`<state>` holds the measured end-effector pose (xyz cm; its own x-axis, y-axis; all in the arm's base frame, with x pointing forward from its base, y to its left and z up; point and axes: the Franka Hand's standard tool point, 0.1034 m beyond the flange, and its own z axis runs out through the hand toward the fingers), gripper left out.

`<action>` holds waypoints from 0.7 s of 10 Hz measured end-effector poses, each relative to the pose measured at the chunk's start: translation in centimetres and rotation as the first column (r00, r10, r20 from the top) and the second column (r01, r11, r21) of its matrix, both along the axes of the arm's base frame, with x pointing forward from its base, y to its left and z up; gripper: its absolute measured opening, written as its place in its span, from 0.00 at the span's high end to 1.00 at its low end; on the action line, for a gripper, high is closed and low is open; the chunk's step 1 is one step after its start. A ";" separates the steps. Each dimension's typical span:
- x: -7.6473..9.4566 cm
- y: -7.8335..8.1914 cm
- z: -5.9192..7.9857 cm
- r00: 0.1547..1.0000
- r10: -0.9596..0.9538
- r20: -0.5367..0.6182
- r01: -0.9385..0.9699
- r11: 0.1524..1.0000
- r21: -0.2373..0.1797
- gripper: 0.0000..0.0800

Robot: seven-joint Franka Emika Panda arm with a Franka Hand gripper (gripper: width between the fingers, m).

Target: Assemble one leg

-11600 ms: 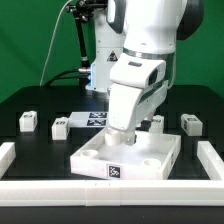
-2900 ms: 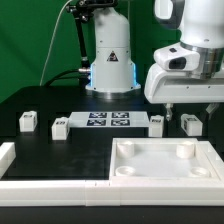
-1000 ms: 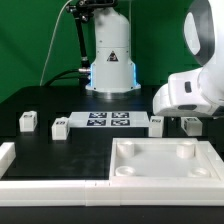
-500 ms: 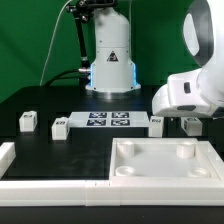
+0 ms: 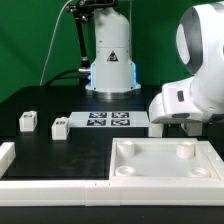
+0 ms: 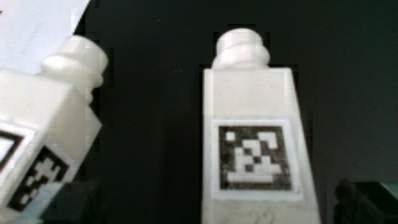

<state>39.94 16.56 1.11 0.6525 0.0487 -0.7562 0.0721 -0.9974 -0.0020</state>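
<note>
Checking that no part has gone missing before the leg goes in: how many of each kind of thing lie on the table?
Legs: 4 (two on each side)
White panel: 1
Marker board: 1
Total: 6

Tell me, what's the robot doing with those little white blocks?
The robot arm hangs low on the exterior view's right, above two small white blocks with checkered tags. Its hand looks open over one leg, not gripping it yet, with another leg beside it. Two more legs wait on the exterior view's left. The big white panel sits in front.
</note>
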 end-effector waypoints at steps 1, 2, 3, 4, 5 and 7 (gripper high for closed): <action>0.0 0.2 -0.3 1.000 0.006 0.016 -0.007 1.000 0.011 0.19; -0.5 0.0 -0.3 1.000 0.007 -0.006 -0.007 1.000 0.006 0.19; -0.5 -0.1 -0.2 1.000 0.008 -0.011 -0.008 1.000 0.004 0.19; -0.9 -0.2 -0.1 0.999 0.009 -0.043 -0.009 1.000 -0.001 0.19; -0.8 -0.2 -0.3 0.999 0.008 -0.044 -0.008 1.000 -0.003 0.19; -0.9 -0.2 -0.3 0.999 0.003 -0.044 -0.004 1.000 -0.010 0.19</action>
